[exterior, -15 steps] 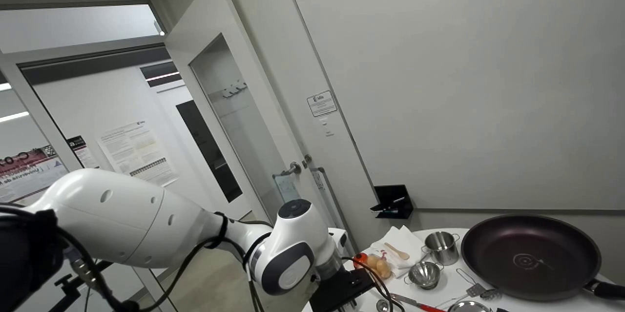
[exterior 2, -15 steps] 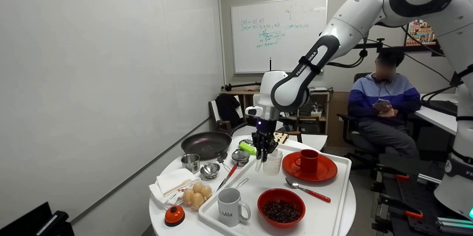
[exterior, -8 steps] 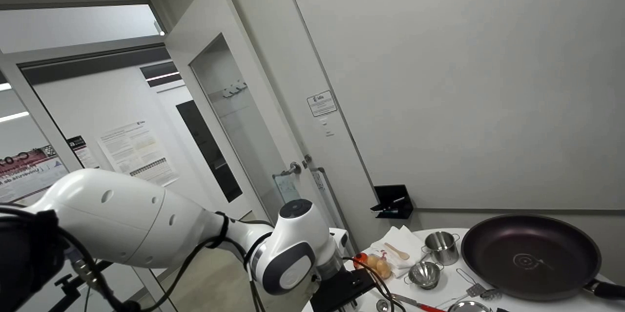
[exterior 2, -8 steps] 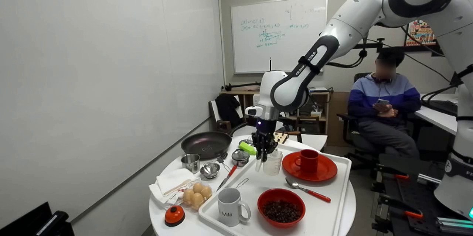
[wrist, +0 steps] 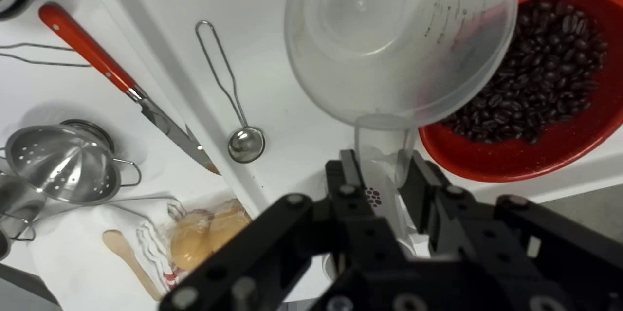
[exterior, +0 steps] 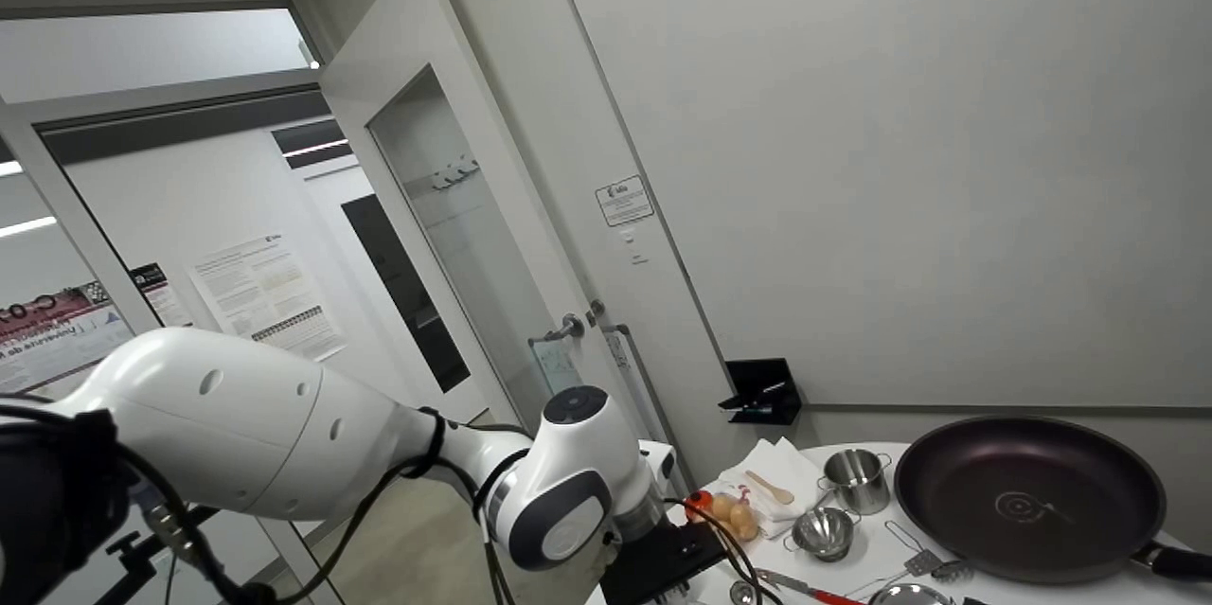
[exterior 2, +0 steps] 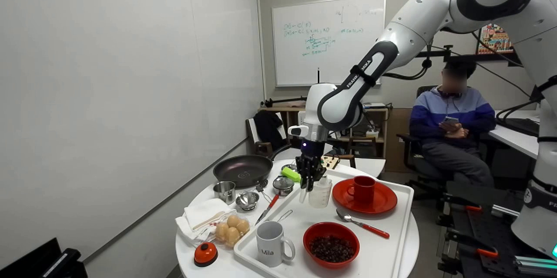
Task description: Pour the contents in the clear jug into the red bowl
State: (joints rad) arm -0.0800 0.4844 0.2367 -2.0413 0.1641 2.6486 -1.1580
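Rimmed tray (exterior 2: 377, 252), translucent jug (wrist: 399, 48) in pincer (wrist: 383, 167)

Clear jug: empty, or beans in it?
Looks empty: in the wrist view the clear jug shows a bare bottom; dark beans lie in the red bowl.

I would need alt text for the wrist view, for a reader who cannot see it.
Clear measuring jug, seemingly empty, its handle gripped by the black end effector; a red bowl of dark beans shows partly behind it. At left are a red-handled knife, a metal ladle and a colander.
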